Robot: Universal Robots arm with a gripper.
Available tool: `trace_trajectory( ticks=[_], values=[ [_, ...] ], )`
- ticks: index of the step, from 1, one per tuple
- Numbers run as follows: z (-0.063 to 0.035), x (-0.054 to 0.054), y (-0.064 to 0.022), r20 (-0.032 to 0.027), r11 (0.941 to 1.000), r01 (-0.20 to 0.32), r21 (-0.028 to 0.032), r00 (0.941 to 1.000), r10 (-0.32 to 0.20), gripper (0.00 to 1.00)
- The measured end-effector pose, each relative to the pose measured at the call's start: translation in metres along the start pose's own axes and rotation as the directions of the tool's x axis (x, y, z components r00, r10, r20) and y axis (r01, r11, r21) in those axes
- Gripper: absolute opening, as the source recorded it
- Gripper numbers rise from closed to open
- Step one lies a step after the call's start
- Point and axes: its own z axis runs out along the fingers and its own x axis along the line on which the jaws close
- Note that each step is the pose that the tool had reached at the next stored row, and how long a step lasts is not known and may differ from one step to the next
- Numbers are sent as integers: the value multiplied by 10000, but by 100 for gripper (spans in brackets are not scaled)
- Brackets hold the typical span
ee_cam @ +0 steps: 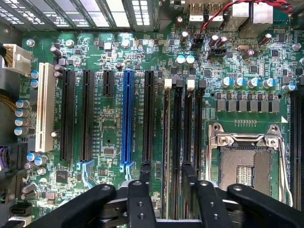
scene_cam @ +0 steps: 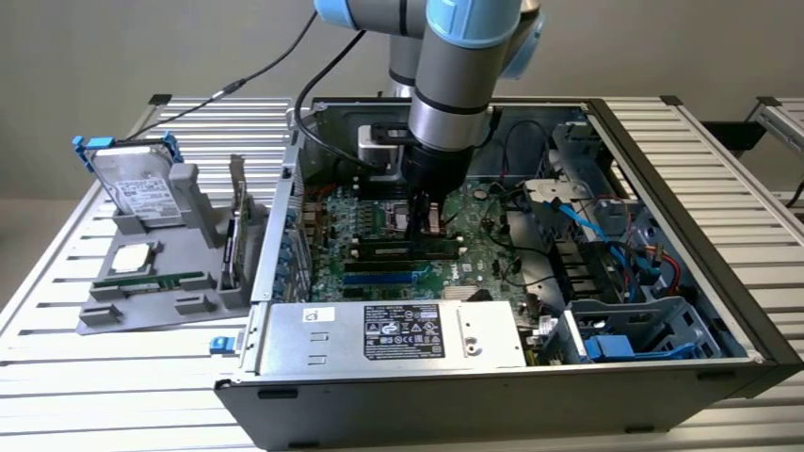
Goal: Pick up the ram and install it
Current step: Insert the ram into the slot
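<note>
Install step, late: ram (ee_cam: 166, 142) stands edge-on in white-latched slot (ee_cam: 167, 84) on motherboard (ee_cam: 109, 133), looks seated (latches hard to judge). Tool (ee_cam: 166, 172) released, fingers (ee_cam: 144, 176) spread astride it. Next move calls for straight lift, no snagging stick

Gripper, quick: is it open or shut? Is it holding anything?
Gripper: open, fingers apart just above the motherboard, with nothing held between them.
</note>
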Motion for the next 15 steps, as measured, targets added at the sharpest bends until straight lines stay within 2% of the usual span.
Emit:
trace_trajectory(
  ticks=[1, 5, 12, 13, 14, 15],
  values=[
    [-5, 0, 1, -1, 10000, -1, 0, 10000, 1, 40],
    [-47, 2, 5, -1, 10000, -1, 0, 10000, 1, 40],
    [-190, 7, 22, -5, 10000, -1, -1, 10000, 1, 40],
    [-213, 7, 24, -8, 10000, -1, 0, 10000, 1, 38],
    [-232, 8, 26, -13, 10000, -2, 0, 10000, 2, 32],
    [-251, 8, 28, -19, 10000, -2, 0, 10000, 2, 32]
  ],
)
